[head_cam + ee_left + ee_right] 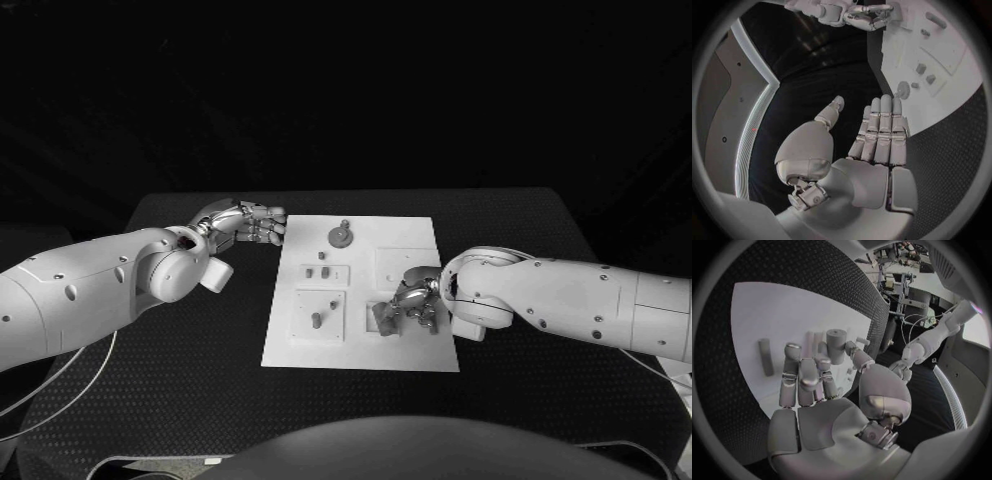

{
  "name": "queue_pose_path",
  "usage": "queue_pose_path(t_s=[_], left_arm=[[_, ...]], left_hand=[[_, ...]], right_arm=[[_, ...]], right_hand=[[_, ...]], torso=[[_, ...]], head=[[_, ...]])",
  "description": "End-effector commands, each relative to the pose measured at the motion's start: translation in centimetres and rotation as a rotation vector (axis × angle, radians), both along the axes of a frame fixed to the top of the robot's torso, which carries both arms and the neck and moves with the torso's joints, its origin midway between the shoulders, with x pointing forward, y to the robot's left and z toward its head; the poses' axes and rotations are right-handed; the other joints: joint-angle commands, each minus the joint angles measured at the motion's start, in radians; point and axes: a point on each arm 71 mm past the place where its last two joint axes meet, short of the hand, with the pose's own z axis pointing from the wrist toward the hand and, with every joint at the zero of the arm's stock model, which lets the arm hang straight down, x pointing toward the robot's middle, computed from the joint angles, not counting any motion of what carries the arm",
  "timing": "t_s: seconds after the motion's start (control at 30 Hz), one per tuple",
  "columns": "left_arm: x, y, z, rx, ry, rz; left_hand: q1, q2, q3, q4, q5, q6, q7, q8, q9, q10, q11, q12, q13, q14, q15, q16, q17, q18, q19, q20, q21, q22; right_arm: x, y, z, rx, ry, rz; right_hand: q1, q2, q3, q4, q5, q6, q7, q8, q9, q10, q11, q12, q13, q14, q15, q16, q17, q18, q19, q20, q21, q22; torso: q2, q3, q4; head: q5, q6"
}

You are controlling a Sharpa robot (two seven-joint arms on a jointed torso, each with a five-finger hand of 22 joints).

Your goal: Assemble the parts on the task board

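The white task board [361,345] lies mid-table. On it sit a grey gear [340,237], four small blocks [320,272] and a short peg [316,320]. My right hand [415,303] hovers over the board's near right part, beside a grey part [385,318]. In the right wrist view its fingers [801,380] stretch toward an upright grey cylinder [837,344], with the thumb close beside it; whether they touch is unclear. A thin peg [766,356] stands further off. My left hand [245,222] rests by the board's far left corner, its fingers [882,130] straight and holding nothing.
Black table [173,380] surrounds the board on every side. The left wrist view shows the gear [902,89] and small blocks [924,73] on the board [954,30], with my right hand [861,15] beyond them.
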Motion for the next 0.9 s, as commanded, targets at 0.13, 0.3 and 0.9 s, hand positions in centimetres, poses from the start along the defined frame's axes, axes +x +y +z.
queue_pose_path(t_s=[0.13,0.3,0.9], left_arm=[[0.0,-0.2,0.1,-0.010,-0.002,-0.013],[0.0,-0.3,0.1,-0.011,-0.002,-0.014],[0.0,-0.3,0.1,-0.011,-0.001,-0.015]], left_hand=[[-0.003,0.001,0.002,-0.003,-0.003,-0.007,-0.002,0.004,-0.001,-0.007,-0.003,-0.001,-0.001,-0.003,0.003,-0.007,0.001,-0.013,-0.001,0.005,0.003,-0.001],[-0.003,0.001,0.002,-0.002,-0.003,-0.007,-0.002,0.004,-0.002,-0.007,-0.003,-0.001,-0.002,-0.003,0.004,-0.007,0.001,-0.013,-0.001,0.005,0.003,-0.002],[-0.003,0.001,0.003,-0.002,-0.003,-0.007,-0.002,0.005,-0.002,-0.007,-0.003,0.000,-0.002,-0.003,0.004,-0.007,0.001,-0.013,-0.001,0.005,0.003,-0.002]], right_arm=[[0.2,0.0,-0.1,-0.007,-0.011,0.000],[0.3,0.2,-0.1,-0.002,-0.021,-0.004],[0.5,1.2,0.0,0.017,-0.039,0.005]], right_hand=[[-0.015,-0.008,0.003,0.011,0.002,0.006,-0.001,-0.005,-0.002,0.006,0.001,-0.006,0.001,-0.006,-0.006,0.003,-0.002,0.013,-0.007,-0.002,0.007,0.020],[-0.020,-0.012,0.005,0.015,0.002,0.006,-0.001,-0.007,-0.002,0.006,0.001,-0.006,0.002,-0.006,-0.006,0.004,-0.002,0.013,-0.007,-0.003,0.007,0.020],[-0.034,-0.021,0.011,0.031,0.002,0.004,0.000,-0.010,-0.004,0.005,0.002,-0.007,0.003,-0.011,-0.005,0.003,-0.009,0.013,-0.008,-0.003,0.007,0.020]], torso=[[0.000,0.0005,-0.0007],[0.000,0.0003,-0.0003],[0.000,-0.0002,-0.0006]], head=[[0.002,0.000],[0.002,0.000],[0.005,0.000]])
